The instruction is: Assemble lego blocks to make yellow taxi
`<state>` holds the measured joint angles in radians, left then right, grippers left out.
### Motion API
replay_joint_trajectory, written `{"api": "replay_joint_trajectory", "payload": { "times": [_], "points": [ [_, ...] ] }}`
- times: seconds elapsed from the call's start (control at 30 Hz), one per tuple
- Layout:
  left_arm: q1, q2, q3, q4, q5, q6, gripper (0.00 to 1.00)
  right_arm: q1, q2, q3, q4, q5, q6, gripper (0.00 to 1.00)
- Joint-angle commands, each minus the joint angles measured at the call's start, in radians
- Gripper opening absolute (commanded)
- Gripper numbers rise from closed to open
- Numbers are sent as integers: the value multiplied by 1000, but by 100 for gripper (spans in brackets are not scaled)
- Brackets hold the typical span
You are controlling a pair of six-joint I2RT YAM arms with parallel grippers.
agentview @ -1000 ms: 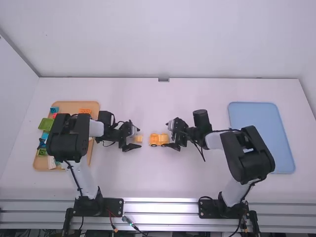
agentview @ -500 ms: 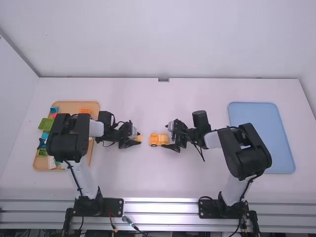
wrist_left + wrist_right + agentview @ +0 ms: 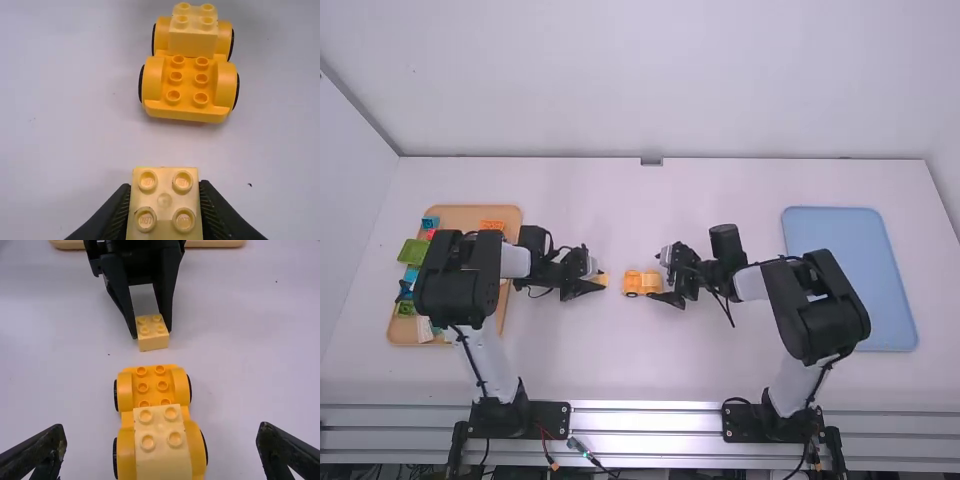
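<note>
Well left of the yellow car chassis (image 3: 188,111), the tan tray (image 3: 470,214) has blue (image 3: 430,222), green (image 3: 413,251) and orange (image 3: 492,225) pieces in it; well right of the chassis sits the blue tray (image 3: 835,225). The left arm (image 3: 458,280) hides a good part of the tan tray, so some pieces there are hard to make out, and the right wrist view cuts off the chassis's near end. The left gripper (image 3: 592,282) has its jaws clamped on a pale yellow 2x2 block (image 3: 164,200), just left of the chassis and apart from it. The right gripper (image 3: 660,275) is spread wide around the chassis's right end, where a light yellow block (image 3: 193,35) is mounted. And there's the change: a second ago those left jaws stood apart around their block; now they've closed, with the chassis unmoved.
</note>
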<state>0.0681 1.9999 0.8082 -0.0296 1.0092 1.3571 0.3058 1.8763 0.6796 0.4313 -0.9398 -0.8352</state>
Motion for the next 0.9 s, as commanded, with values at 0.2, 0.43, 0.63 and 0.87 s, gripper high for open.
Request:
{"api": "replay_joint_trajectory", "payload": {
  "times": [0.2, 0.43, 0.63, 0.87],
  "points": [
    [5, 4, -13, 5, 11, 1, 33, 3, 17, 17, -32, 35, 7, 100],
    [-2, 4, -8, 9, 21, 0, 32, 28, 17, -26, 38, 51, -30, 96],
    [3, 4, 14, -27, 24, 0, 30, 33, 17, -31, 32, 43, -71, 92],
    [4, 4, 23, -36, 31, 0, 25, 11, 116, -24, 138, -48, -55, 92]
  ]
}}
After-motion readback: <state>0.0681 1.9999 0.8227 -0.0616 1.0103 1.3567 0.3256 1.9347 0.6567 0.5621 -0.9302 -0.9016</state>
